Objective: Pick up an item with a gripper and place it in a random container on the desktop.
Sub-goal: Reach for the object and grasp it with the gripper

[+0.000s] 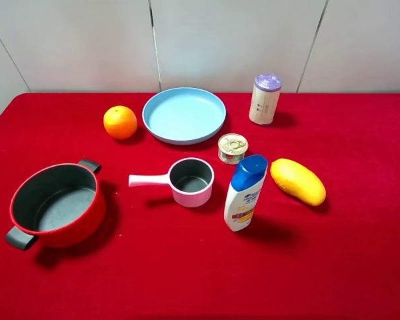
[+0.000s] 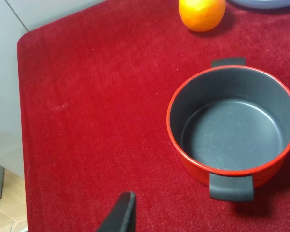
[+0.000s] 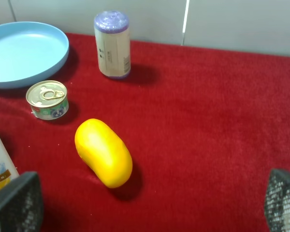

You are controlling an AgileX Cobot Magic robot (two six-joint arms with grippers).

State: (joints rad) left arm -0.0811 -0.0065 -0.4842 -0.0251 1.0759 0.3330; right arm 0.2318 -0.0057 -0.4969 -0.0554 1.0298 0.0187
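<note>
Desktop: red cloth, matt, short nap. Mango: smooth, semi-gloss. Pot int.: matt, speckled. Can: glossy metal lid.

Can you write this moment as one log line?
right claw: open, empty | mango: on red cloth | red pot: empty | pickup: not yet

The yellow mango-like fruit lies on the red cloth, untouched, ahead of the right gripper (its black fingers stand wide apart, clear of it). Just beside the fruit sits a small tin. Farther off are a light blue plate and a purple-capped tub.
</note>
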